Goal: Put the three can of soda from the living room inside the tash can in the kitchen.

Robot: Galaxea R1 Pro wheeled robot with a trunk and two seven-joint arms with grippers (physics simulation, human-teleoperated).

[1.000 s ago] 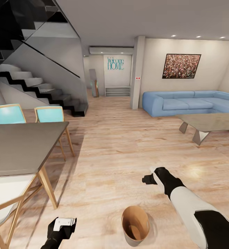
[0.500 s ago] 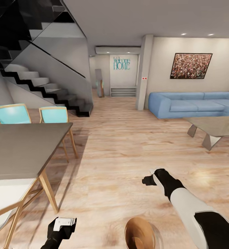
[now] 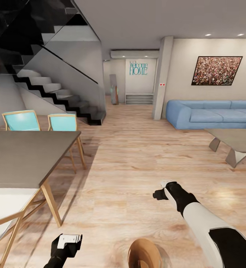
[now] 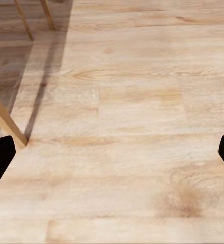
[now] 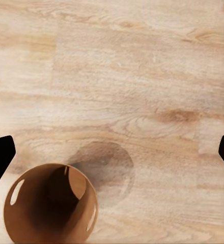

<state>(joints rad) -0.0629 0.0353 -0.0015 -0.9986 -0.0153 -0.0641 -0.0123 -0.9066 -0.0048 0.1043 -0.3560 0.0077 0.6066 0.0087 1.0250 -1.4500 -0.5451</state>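
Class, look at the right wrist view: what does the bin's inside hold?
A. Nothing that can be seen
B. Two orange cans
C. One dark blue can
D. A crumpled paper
A: the trash can shows a bare glossy copper-brown inside, with reflections and shadow but no can in it, standing on the wood floor.

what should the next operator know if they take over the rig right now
Left claw: open, holding nothing, over bare wood floor.
Right claw: open, holding nothing, above the trash can.
Trash can: on the floor at the robot's base, between the arms; what shows of its copper inside holds no cans.
Soda cans: none in sight. Blue sofa and low grey table lie ahead to the right.
Done: nothing visible. Left: find all three cans, fetch them and bin them.
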